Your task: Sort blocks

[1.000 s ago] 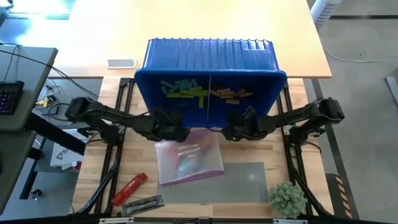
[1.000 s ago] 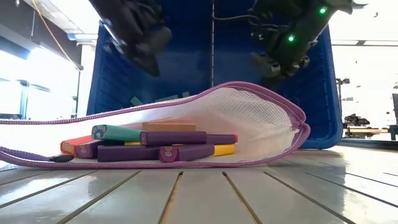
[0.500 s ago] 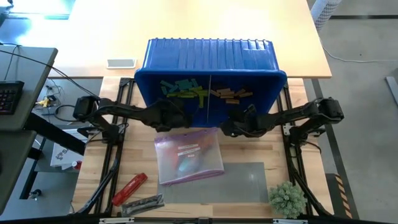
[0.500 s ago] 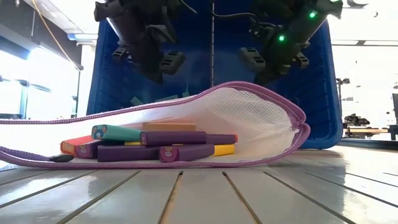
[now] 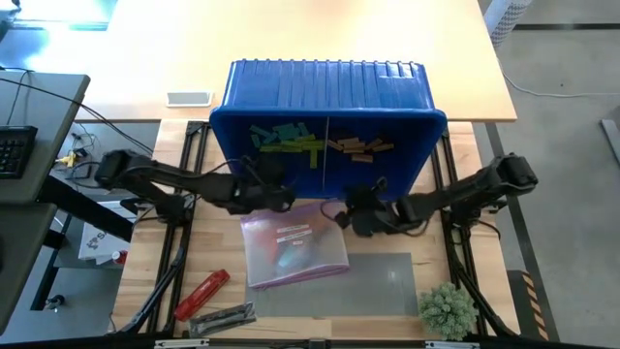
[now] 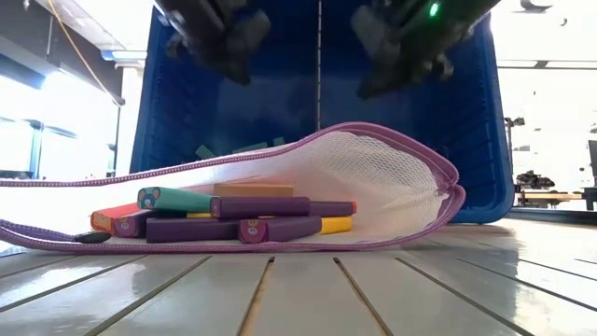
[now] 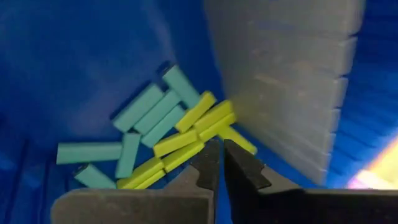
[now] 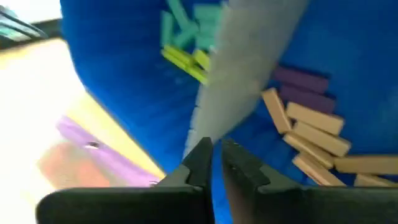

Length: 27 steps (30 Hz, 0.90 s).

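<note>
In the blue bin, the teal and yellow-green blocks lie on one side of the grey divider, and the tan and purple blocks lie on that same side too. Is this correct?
Not quite. The tan blocks and purple blocks lie on the other side of the grey divider from the teal blocks and yellow-green blocks. The high view and the right wrist view show this inside the blue bin.

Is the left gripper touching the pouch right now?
Apart. The low view shows the left gripper hanging well above the pouch, with blue bin wall between them.
</note>
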Each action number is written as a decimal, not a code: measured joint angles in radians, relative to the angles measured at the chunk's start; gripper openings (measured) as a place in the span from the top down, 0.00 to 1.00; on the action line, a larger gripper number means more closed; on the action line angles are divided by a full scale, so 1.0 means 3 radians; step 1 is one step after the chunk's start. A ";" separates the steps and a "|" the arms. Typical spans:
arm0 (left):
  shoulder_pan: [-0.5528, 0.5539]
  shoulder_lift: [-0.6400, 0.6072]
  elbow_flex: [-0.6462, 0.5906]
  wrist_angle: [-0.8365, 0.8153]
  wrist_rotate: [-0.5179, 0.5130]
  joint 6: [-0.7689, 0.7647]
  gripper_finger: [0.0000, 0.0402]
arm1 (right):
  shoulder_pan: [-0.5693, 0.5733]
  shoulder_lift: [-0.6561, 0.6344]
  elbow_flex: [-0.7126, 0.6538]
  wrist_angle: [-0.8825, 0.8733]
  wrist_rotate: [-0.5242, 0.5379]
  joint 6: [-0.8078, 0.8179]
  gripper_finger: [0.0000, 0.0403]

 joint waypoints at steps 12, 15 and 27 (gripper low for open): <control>-0.0538 -0.0633 0.0000 -0.0024 0.0162 0.0313 1.00 | 0.0304 -0.0004 0.0141 0.0558 0.0428 -0.0479 0.67; -0.0565 -0.0660 0.0001 -0.0069 0.0183 0.0313 1.00 | 0.0149 0.0126 0.0147 0.1204 0.0264 -0.1090 0.63; -0.0543 -0.0661 0.0048 -0.0186 0.0463 0.0305 1.00 | -0.0464 0.0668 0.0407 0.2042 0.0849 -0.1387 0.62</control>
